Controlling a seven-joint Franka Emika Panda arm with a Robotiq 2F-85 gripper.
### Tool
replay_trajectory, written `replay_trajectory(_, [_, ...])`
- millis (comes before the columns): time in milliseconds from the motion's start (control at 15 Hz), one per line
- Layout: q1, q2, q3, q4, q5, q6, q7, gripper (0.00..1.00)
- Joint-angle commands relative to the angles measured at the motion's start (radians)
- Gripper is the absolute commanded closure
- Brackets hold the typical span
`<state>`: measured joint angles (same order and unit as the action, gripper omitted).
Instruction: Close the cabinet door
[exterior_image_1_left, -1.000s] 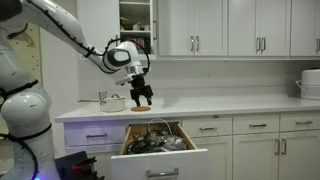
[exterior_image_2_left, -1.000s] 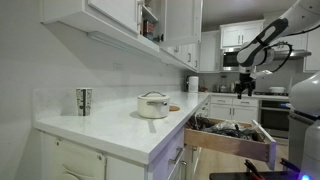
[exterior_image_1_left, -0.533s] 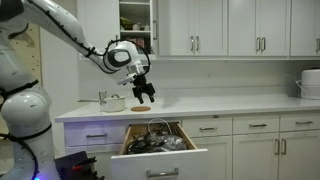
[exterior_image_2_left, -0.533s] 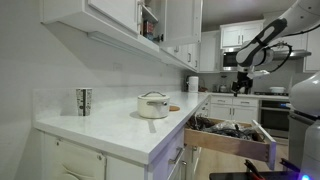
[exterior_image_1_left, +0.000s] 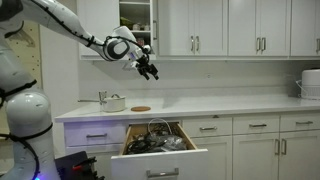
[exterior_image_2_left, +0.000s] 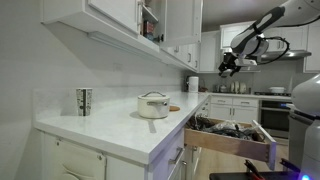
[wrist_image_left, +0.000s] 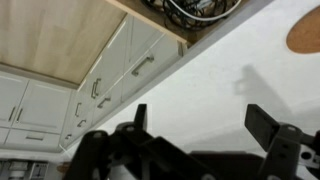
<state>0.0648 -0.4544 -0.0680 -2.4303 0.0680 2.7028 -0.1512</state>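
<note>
The cabinet door (exterior_image_1_left: 154, 22) of the wall cupboard stands open and shows edge-on beside the open shelves (exterior_image_1_left: 135, 14). In an exterior view it appears to be the white panel (exterior_image_2_left: 178, 20) jutting out from the cupboard row. My gripper (exterior_image_1_left: 148, 68) hangs just below and in front of the open cupboard, apart from the door. It also shows in an exterior view (exterior_image_2_left: 225, 68). In the wrist view my gripper (wrist_image_left: 205, 125) is open and empty, with the white countertop (wrist_image_left: 200, 80) far beneath it.
A drawer full of cables (exterior_image_1_left: 155, 140) is pulled out below the counter and shows in both exterior views (exterior_image_2_left: 230, 135). A lidded pot (exterior_image_1_left: 113, 101) and a brown coaster (exterior_image_1_left: 141, 108) sit on the counter. A patterned cup (exterior_image_2_left: 84, 101) stands near the wall.
My gripper has risen from just above the counter near the coaster to just under the wall cupboards, near the open door. It stays open and empty.
</note>
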Motion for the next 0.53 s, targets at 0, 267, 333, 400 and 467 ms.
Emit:
replay_trajectory(0, [0.083, -0.061, -0.063, 0.005, 0.092, 0.124, -0.074, 0.0])
replay_trajectory(267, [0.278, -0.125, -0.212, 0.014, 0.189, 0.256, -0.255, 0.0])
replay_trajectory(333, [0.337, -0.143, -0.259, 0.012, 0.203, 0.29, -0.303, 0.0])
replay_trajectory(400, [0.406, -0.171, -0.313, 0.004, 0.215, 0.317, -0.361, 0.0])
replay_trajectory(467, [0.312, -0.129, -0.248, 0.011, 0.152, 0.276, -0.249, 0.0])
